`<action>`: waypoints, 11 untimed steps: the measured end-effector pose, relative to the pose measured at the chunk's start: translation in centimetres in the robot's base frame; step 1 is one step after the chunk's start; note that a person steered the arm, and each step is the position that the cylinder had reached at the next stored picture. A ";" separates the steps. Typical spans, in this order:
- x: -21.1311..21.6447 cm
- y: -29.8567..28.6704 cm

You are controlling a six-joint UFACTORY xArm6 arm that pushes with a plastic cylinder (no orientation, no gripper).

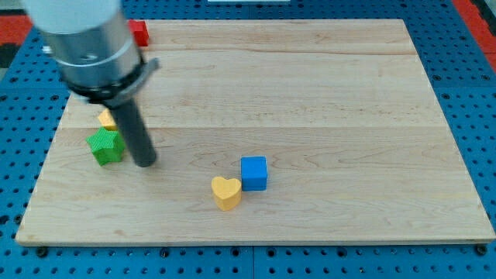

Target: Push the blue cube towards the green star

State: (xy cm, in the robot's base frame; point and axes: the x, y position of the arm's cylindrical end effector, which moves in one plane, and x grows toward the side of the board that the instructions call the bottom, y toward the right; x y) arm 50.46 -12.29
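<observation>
The blue cube (253, 173) sits on the wooden board a little below the view's middle. A yellow heart (226, 192) touches its lower left corner. The green star (105, 146) lies near the board's left edge. My tip (145, 162) rests on the board just right of the green star, well to the left of the blue cube. The arm's grey body hides the board's upper left part.
A yellow block (108, 118) sits just above the green star, partly hidden behind the rod. A red block (139, 32) is at the board's top left corner. The wooden board (349, 116) lies on a blue perforated table.
</observation>
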 end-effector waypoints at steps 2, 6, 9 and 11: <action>-1.8 13.1; 0.2 11.0; 2.7 6.6; 1.1 6.8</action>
